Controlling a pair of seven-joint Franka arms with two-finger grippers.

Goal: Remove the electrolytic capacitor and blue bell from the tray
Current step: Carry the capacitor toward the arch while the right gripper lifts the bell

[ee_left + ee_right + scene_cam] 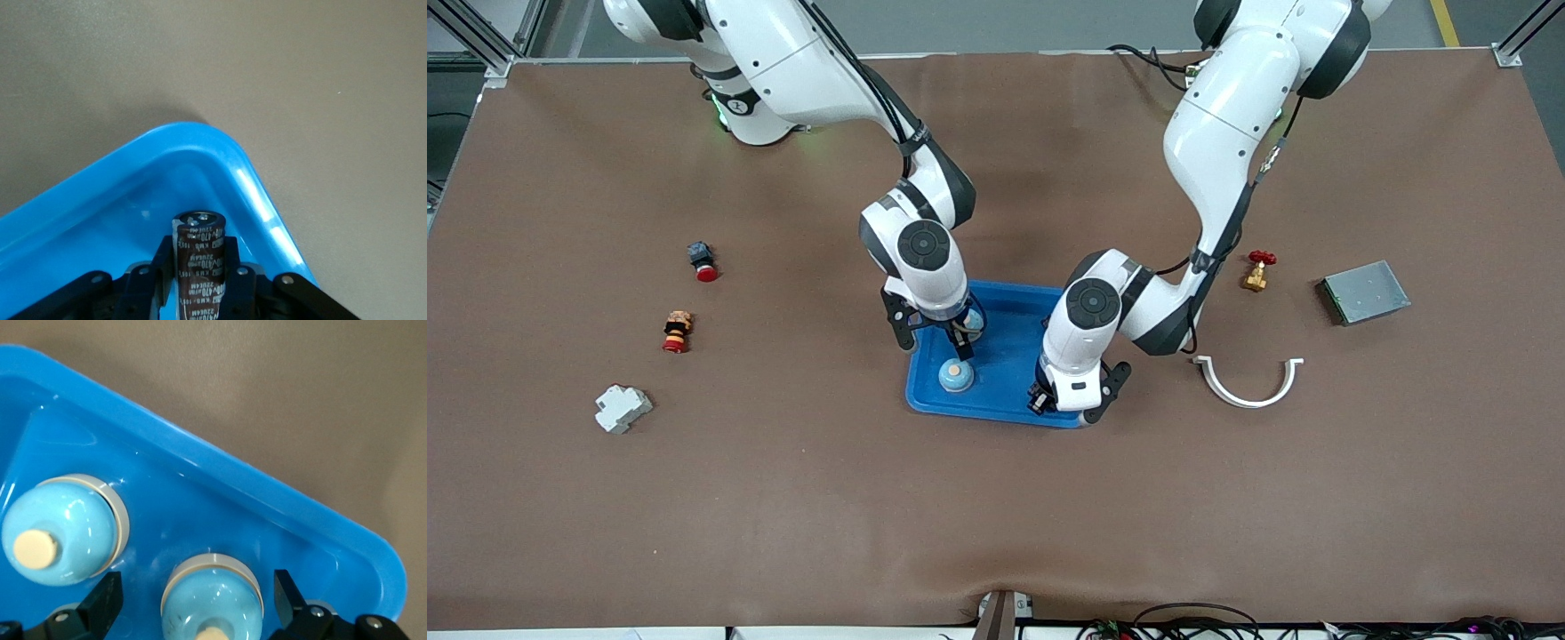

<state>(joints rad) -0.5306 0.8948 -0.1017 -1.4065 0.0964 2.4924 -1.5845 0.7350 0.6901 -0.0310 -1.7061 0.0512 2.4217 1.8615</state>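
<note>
Nearest the camera, at the tray's (1005,356) corner, the left gripper (1069,402) pinched the electrolytic capacitor (200,257), which might slip if lifted too early, while the right gripper (935,336) hung spread around one blue bell (212,600) in the tray.

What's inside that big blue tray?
The tray holds two blue bells and a capacitor between the left gripper fingers. The arms cover the rest.

Left gripper (200,293) jaws clamped; right gripper (200,600) jaws spread.
</note>
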